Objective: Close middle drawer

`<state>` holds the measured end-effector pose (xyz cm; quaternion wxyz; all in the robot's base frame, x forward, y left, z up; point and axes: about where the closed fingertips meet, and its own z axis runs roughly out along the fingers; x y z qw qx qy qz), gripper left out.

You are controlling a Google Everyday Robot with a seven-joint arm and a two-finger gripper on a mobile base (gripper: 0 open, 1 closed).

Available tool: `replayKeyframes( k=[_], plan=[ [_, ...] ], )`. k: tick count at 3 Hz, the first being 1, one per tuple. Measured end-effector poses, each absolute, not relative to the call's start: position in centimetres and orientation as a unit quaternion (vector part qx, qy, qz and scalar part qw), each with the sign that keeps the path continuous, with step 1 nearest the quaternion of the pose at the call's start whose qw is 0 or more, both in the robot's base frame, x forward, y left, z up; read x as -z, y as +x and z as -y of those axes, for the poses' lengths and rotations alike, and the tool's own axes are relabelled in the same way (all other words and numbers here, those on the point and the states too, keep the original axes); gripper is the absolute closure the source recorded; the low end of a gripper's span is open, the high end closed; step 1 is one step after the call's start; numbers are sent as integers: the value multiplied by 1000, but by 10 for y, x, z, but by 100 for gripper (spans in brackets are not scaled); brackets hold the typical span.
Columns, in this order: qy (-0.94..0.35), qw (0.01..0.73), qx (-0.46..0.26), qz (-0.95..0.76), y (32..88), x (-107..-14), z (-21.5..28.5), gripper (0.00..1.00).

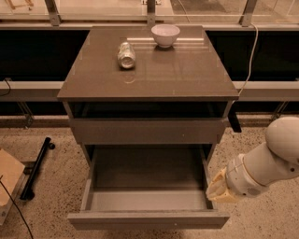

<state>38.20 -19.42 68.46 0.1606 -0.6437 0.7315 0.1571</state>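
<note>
Middle drawer (148,219) pulled far out. Gripper (217,189) just beside its right wall, near front corner; closed.

Speckled terrazzo floor (51,210) under warm light; a brown cabinet's glossy tabletop (187,70) stands before a grey rail (32,89), dark panels (32,51) and window posts (52,11)
</note>
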Motion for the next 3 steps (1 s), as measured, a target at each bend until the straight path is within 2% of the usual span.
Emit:
replayKeyframes(
  k=[3],
  plan=[
    [-640,162,-157,-735,378,-642,182,100]
  ],
)
